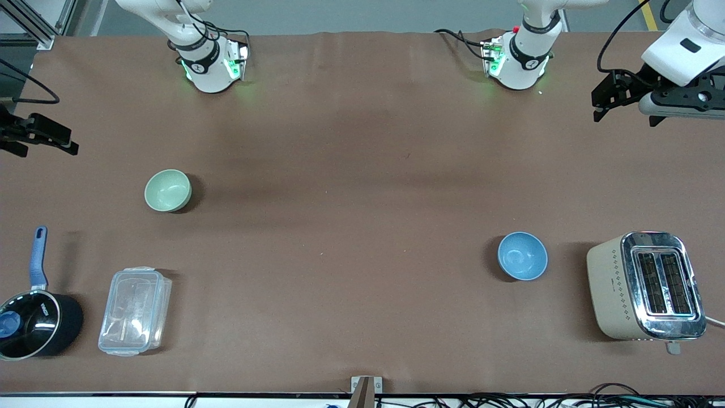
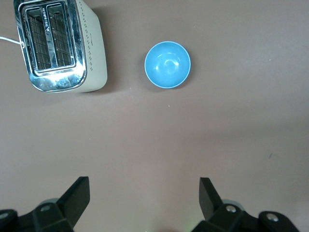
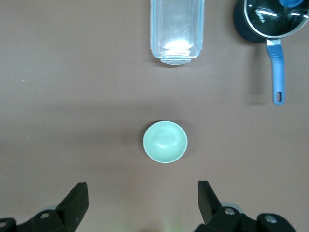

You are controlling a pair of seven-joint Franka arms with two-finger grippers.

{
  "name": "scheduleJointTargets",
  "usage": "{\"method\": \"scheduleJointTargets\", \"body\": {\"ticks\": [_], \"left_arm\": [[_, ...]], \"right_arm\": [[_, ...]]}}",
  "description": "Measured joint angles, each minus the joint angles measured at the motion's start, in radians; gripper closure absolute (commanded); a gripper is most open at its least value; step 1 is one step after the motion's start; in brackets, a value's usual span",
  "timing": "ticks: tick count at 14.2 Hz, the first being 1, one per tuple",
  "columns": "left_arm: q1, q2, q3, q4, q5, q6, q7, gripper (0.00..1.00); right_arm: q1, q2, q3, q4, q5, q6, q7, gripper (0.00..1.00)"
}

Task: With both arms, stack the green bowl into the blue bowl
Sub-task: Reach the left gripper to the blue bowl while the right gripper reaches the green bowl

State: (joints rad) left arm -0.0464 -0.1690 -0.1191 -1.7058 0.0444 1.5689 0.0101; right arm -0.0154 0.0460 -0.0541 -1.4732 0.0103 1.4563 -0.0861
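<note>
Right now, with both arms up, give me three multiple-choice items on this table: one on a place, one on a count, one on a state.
1. What does the blue bowl stand beside?
A. the toaster
B. the black saucepan
C. the clear plastic box

2. How many bowls are on the table?
A. one
B. two
C. three

3. How is the green bowl now?
A. stacked in the blue bowl
B. held by the right gripper
C. standing alone, upright and empty

Answers:
1 A: the blue bowl stands next to the toaster at the left arm's end of the table.
2 B: only the green and the blue bowl show.
3 C: it stands free on the brown table cover, with the right gripper and the left gripper both open in the air.
</note>
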Motion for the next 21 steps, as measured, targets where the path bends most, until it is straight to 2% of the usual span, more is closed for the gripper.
{"method": "scheduleJointTargets", "body": {"ticks": [5,9,14,18,20,21], "left_arm": [[0.0,0.021,0.0,0.008,0.0,-0.001,0.0,0.0],[0.007,0.127,0.002,0.017,0.0,0.04,-0.003,0.0],[0.017,0.33,0.004,-0.089,0.0,0.364,-0.006,0.0],[0.041,0.479,0.005,-0.136,0.0,0.572,-0.006,0.0],[0.041,0.543,0.005,-0.163,0.0,0.671,-0.006,0.0],[0.041,0.574,0.004,-0.169,0.0,0.709,-0.006,0.01]], "right_arm": [[0.0,0.0,-0.001,-0.015,-0.025,0.025,-0.003,0.0],[-0.001,0.0,-0.016,-0.017,-0.027,0.025,-0.034,0.0],[0.001,0.0,-0.018,-0.019,-0.027,0.027,-0.041,0.0],[0.0,0.0,-0.021,-0.019,-0.025,0.032,-0.041,0.0],[-0.001,0.001,-0.054,-0.034,0.002,0.032,-0.04,0.0],[-0.002,0.002,-0.093,-0.059,0.047,0.033,-0.044,0.0]]}}
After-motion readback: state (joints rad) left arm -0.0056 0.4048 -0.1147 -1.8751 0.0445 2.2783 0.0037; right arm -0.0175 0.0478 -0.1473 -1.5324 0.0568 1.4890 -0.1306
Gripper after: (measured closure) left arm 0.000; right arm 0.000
